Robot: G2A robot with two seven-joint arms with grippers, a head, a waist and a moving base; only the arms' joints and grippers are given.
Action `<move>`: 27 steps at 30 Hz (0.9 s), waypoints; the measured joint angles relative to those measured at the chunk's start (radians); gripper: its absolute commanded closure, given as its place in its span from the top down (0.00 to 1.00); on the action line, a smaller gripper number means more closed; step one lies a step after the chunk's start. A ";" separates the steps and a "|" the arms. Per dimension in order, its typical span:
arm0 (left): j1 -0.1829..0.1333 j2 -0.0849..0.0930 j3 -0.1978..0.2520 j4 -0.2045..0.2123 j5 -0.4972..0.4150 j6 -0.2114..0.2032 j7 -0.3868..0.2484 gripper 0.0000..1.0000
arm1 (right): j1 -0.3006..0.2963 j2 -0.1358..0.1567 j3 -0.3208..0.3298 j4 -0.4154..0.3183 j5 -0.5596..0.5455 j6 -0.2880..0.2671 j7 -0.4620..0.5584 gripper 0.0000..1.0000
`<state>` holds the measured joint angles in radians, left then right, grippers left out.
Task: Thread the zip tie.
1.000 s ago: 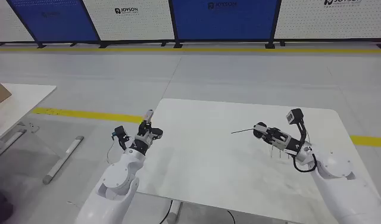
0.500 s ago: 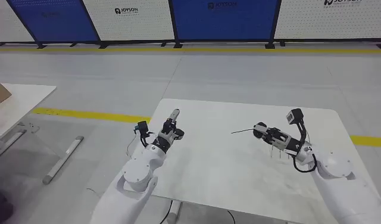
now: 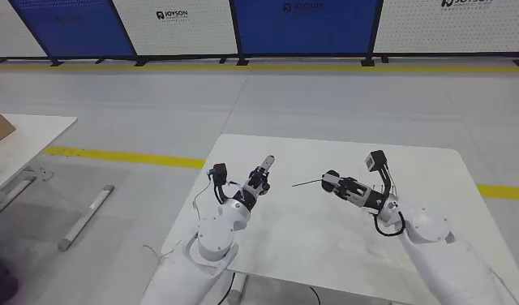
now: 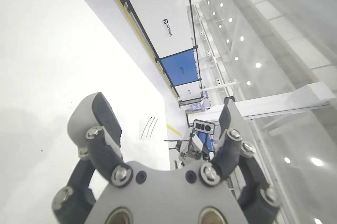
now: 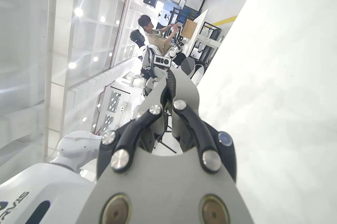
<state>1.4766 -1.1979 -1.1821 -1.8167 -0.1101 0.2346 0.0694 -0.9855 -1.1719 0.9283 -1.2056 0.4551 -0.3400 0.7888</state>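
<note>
Zip tie (image 3: pixel 306 182) is pinched by right gripper (image 3: pixel 325 179) over white table (image 3: pixel 308 248); left gripper (image 3: pixel 267 162) jaws are spread. Room is walled by blue-and-white panels (image 3: pixel 308 17).

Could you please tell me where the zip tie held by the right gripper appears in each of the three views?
Top view: the zip tie sticks out sideways from the right gripper, above the table.
Left wrist view: a thin dark strip on the far gripper, seen between the open fingers of the left gripper.
Right wrist view: pinched between shut fingers; what looks like its strip shows beneath.
Shared landmark: the white table.
</note>
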 measured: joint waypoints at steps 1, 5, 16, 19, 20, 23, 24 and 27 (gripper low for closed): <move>-0.014 -0.003 0.019 0.016 0.010 0.008 0.003 1.00 | 0.002 -0.002 -0.003 0.005 0.000 0.000 -0.002 0.00; -0.019 -0.004 0.026 0.022 0.015 0.012 0.005 1.00 | 0.002 -0.001 -0.002 0.004 0.000 0.000 -0.001 0.00; -0.019 -0.006 0.017 0.047 -0.068 -0.036 -0.075 1.00 | -0.019 -0.013 -0.009 -0.028 -0.016 0.000 -0.085 0.00; -0.026 -0.010 0.039 0.070 -0.093 -0.081 -0.123 1.00 | -0.024 -0.030 -0.025 -0.037 0.002 0.000 -0.123 0.00; -0.028 -0.012 0.045 0.077 -0.104 -0.094 -0.129 1.00 | -0.023 -0.036 -0.029 -0.033 0.011 0.000 -0.127 0.00; -0.032 -0.017 0.049 0.088 -0.139 -0.127 -0.118 1.00 | -0.017 -0.046 -0.038 -0.015 0.021 0.000 -0.131 0.00; -0.032 -0.017 0.049 0.088 -0.140 -0.128 -0.117 1.00 | -0.017 -0.046 -0.038 -0.014 0.021 0.000 -0.131 0.00; -0.031 -0.017 0.049 0.088 -0.138 -0.126 -0.117 1.00 | -0.017 -0.046 -0.038 -0.015 0.020 0.000 -0.131 0.00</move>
<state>1.4452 -1.2148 -1.1334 -1.7289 -0.2482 0.1089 -0.0476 -1.0030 -1.2177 0.8906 -1.2208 0.4749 -0.3400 0.6581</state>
